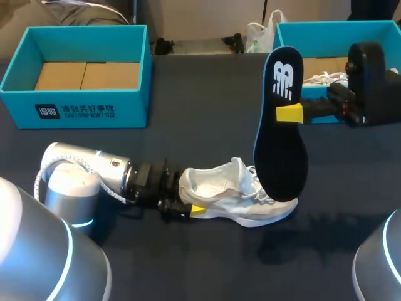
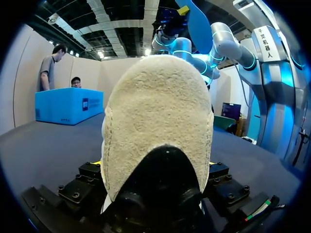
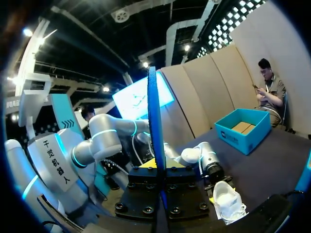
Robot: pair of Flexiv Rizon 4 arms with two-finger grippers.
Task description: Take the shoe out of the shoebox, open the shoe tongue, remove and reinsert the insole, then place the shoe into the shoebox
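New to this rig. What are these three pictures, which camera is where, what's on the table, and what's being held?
You are looking at two robot arms working at a dark table. The head view looks down from above and behind the robot. The two round pictures come from a camera on each arm's wrist.

On the table lie a white shoe and, at the far side, the left shoebox and the right shoebox, both blue.

The left gripper is shut on the shoe's heel, which fills the left wrist view. The right gripper holds the black insole upright over the shoe's front end. The right wrist view shows the insole edge-on.
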